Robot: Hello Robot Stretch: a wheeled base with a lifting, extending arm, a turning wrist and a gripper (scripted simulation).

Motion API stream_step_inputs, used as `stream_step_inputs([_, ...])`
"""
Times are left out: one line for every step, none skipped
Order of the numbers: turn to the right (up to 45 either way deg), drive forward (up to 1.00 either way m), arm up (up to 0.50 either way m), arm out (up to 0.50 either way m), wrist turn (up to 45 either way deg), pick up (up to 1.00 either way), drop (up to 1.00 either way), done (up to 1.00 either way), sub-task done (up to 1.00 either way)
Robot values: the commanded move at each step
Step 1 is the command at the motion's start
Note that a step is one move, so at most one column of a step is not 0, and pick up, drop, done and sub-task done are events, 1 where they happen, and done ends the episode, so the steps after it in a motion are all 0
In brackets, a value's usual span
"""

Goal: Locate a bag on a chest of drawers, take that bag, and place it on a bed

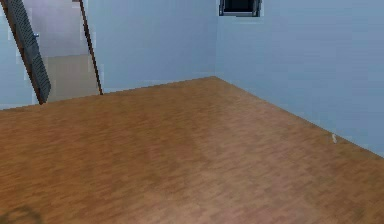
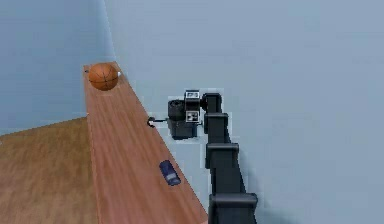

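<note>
In the arm side view my arm rises from the bottom edge along the pale wall, and the gripper (image 2: pixel 156 122) sits at its far end, left of the white marker squares. Only bare wood shows behind the fingers, so the gripper holds nothing. It hangs over a long wooden strip (image 2: pixel 125 140) that runs along the wall. An orange ball (image 2: pixel 102 76) rests at the strip's far end. A small dark flat object (image 2: pixel 170 173) lies on the strip nearer the bottom edge.
The forward view has wide wooden floor (image 1: pixel 180 150) bounded by pale blue walls. An open doorway with a dark door leaf (image 1: pixel 35 65) stands at the upper left. A dark window (image 1: pixel 240 7) sits high on the right wall.
</note>
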Motion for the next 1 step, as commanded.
stream_step_inputs([0.0, 0.0, -0.3, 0.0, 0.0, 0.0, 0.0, 0.0, 0.0])
